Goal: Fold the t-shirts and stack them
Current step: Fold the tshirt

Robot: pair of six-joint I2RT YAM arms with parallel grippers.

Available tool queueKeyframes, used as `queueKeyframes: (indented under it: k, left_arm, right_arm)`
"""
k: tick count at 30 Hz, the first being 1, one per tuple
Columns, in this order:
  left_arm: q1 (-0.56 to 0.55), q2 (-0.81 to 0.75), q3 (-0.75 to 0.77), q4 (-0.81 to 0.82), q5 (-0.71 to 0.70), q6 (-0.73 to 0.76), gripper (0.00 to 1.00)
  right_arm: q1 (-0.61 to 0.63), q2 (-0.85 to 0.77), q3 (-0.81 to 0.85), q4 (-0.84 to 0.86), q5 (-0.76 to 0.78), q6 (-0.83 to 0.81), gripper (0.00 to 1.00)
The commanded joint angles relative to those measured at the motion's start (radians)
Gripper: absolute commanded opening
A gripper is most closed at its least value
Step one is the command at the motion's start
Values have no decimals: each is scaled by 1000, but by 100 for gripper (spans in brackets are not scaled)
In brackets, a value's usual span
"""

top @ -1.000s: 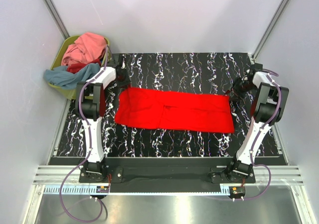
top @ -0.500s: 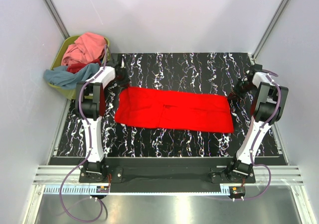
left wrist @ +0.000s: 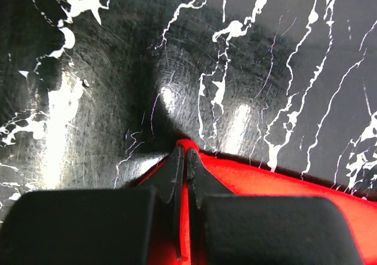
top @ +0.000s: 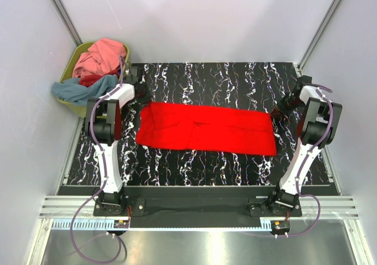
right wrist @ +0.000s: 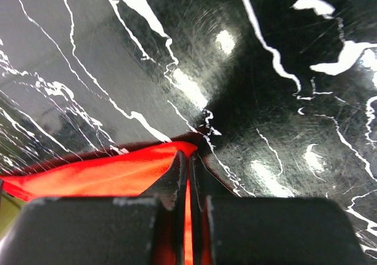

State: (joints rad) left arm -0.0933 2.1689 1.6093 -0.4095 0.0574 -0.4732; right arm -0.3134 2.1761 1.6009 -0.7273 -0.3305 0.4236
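An olive-green basket (top: 72, 65) of pink t-shirts (top: 103, 53) and grey-blue t-shirts (top: 76, 89) sits off the worktop's (top: 224, 79) far-left corner, the bright red t-shirt (top: 206, 129) lies flat mid-worktop, and the left arm (top: 109, 121) and right arm (top: 315, 121) bend elbow-up toward its far corners, where only the wrist views show the left jaws and right jaws each clamped tight on red cloth.

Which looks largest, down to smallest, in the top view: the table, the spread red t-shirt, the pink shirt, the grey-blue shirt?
1. table
2. spread red t-shirt
3. pink shirt and grey-blue shirt: both bunched, look alike, left unranked.
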Motion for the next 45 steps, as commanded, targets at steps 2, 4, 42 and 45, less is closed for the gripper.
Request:
queueKeyframes:
  k: [2, 4, 42, 45]
  left_arm:
    - [15, -60, -19, 141, -53, -36, 0]
    - [14, -40, -3, 140, -51, -39, 0]
    - [-367, -92, -37, 55, 412, 59, 20]
    - [-367, -84, -32, 38, 397, 70, 20]
  right_arm:
    - [-18, -52, -16, 92, 104, 38, 0]
    - [-18, -35, -3, 97, 99, 49, 4]
    - [-39, -389, -495, 212, -174, 139, 40]
    - [-52, -375, -510, 232, -170, 139, 40]
